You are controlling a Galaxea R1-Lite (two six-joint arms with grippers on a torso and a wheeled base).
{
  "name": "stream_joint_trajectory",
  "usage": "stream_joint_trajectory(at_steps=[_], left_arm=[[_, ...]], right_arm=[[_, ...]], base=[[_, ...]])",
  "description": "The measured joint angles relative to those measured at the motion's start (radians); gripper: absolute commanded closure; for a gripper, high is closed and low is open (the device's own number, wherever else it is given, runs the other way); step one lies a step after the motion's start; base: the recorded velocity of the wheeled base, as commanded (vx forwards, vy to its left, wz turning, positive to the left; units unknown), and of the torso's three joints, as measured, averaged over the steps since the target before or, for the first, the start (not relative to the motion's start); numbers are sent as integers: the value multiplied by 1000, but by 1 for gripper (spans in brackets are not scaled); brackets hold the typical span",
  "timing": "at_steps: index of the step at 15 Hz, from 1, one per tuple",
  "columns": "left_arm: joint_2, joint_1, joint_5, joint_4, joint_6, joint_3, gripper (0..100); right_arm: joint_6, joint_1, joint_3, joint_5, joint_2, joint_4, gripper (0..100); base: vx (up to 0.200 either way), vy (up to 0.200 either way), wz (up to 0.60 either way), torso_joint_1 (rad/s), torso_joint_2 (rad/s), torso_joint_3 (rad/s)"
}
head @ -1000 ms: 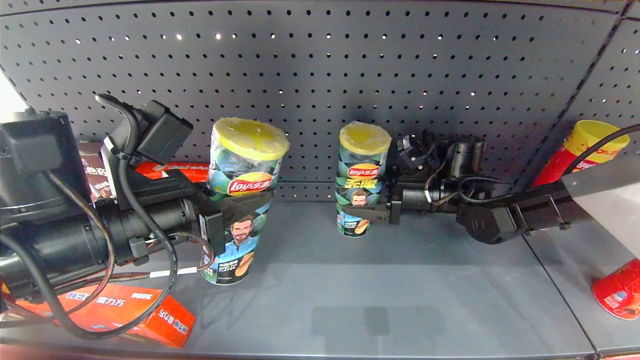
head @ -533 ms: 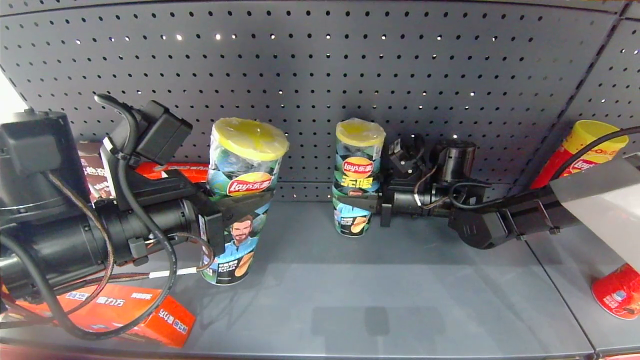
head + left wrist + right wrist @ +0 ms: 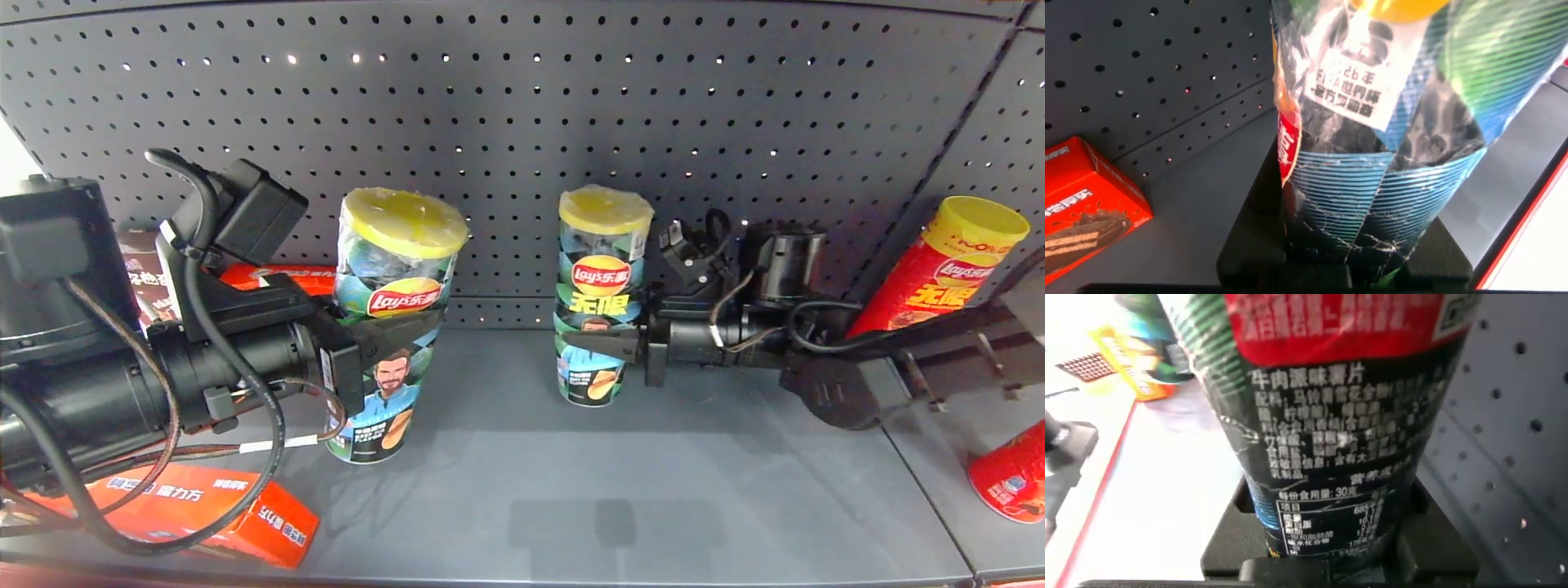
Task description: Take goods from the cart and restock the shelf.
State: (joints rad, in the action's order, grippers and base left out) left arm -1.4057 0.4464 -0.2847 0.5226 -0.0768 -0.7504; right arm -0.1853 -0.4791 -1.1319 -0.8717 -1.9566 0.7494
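Two chip cans held upright at the grey shelf [image 3: 653, 490].
The left can [image 3: 396, 294], at about 9 o'clock from the shelf's middle, is a tall tube with a yellow lid, a blue-green wrap and a red logo. It leans slightly and is clamped at mid-height by the left tool [image 3: 384, 331]. The right can [image 3: 602, 286] has the same lid and pattern and stands straight at about 12 o'clock, near the pegboard [image 3: 522, 122]. The right tool [image 3: 596, 343] pinches it low on its body. Whether either base touches the shelf is unclear.
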Motion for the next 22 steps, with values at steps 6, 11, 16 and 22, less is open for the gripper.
stream_joint_trajectory(at_steps=[6, 11, 16, 22], left_arm=[[2, 0, 3, -1, 0, -3, 100], [1, -2, 4, -1, 0, -11, 100], [1, -2, 4, -1, 0, -6, 100], [1, -1, 4, -1, 0, 3, 100]], right_arm=[[-1, -66, 487, 62, 337, 150, 100], [0, -85, 703, 114, 381, 344, 100], [1, -86, 734, 119, 268, 469, 100], [-4, -103, 720, 120, 179, 524, 0]], base=[[0, 0, 0, 0, 0, 0], [0, 0, 0, 0, 0, 0], [0, 0, 0, 0, 0, 0], [0, 0, 0, 0, 0, 0]])
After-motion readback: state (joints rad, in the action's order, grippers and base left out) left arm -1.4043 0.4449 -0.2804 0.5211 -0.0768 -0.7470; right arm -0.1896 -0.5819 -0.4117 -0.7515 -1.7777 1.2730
